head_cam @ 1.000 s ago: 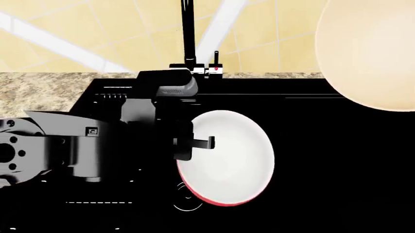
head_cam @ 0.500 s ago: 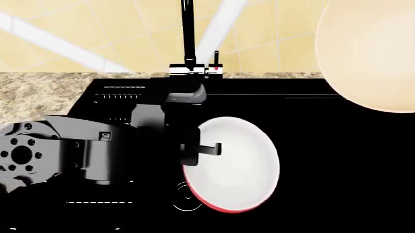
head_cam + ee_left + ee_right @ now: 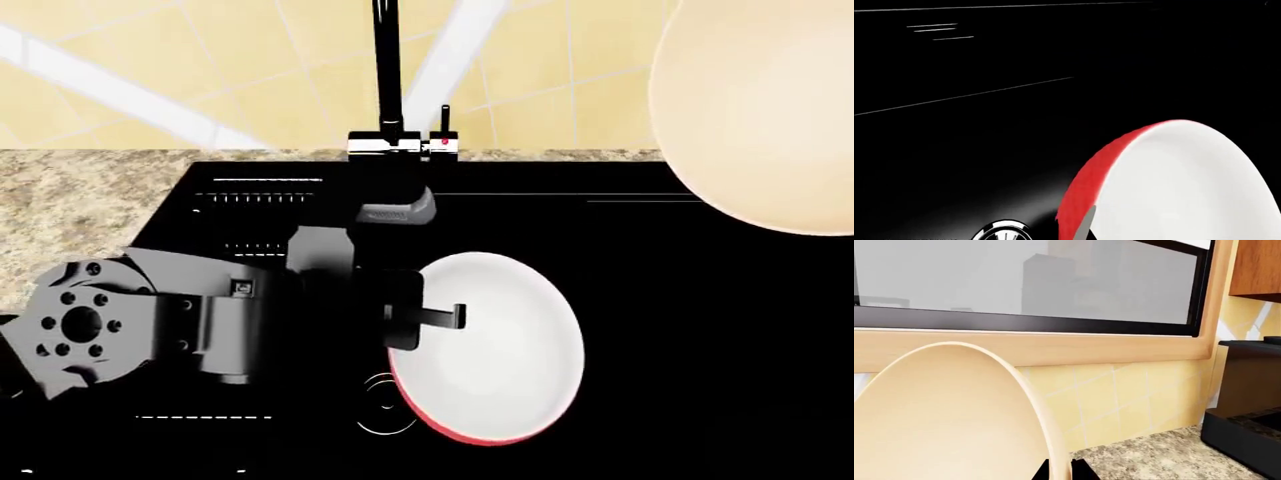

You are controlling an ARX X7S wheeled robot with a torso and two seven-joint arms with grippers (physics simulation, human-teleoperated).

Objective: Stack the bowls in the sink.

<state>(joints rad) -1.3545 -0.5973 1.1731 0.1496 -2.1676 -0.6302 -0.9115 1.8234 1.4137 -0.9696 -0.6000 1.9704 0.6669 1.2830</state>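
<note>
red bowl (image 3: 501,350) shifted right, toward camera | left hand (image 3: 430,322) pinching its rim | right hand (image 3: 1059,471) pinching beige bowl (image 3: 947,425)

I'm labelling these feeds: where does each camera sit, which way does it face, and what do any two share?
Head view: on the head, looking down into the sink; left arm and left gripper on the red bowl.
Left wrist view: near that gripper, facing the sink floor; one finger shows.
Right wrist view: near the right gripper, facing the window; fingers pinch the beige bowl.
Head and left wrist share the red bowl.
</note>
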